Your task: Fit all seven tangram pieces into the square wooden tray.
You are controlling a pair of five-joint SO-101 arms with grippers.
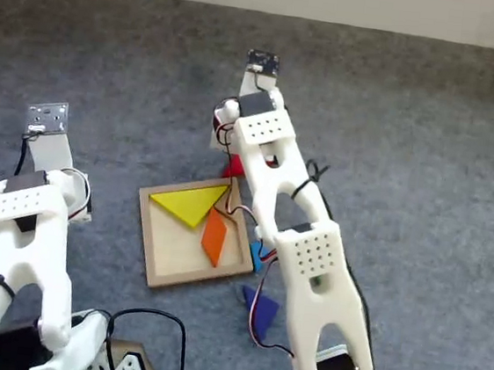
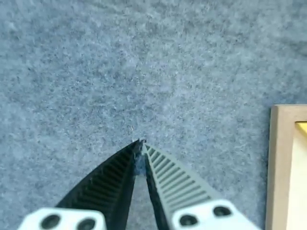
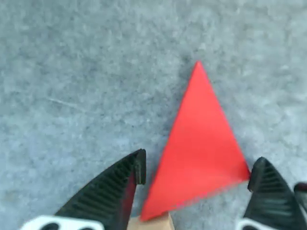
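Note:
The square wooden tray point(image 1: 152, 263) lies at the table's middle. In it are a yellow triangle point(image 1: 187, 203) and an orange parallelogram point(image 1: 214, 236). Just beyond the tray's far right corner a red triangle point(image 3: 199, 139) lies flat on the carpet. My right gripper point(image 3: 199, 170) stands open over it, one finger on each side of its wide end, the right one right at its corner. A sliver of the red triangle point(image 1: 233, 168) shows beside the right arm. My left gripper point(image 2: 140, 144) is shut on nothing, above bare carpet to the left of the tray point(image 2: 280, 163).
A blue piece point(image 1: 256, 258) peeks out beside the tray's right edge under the right arm. A dark blue triangle point(image 1: 261, 305) lies near the tray's front right. Grey carpet covers the table. Cables trail by both arm bases.

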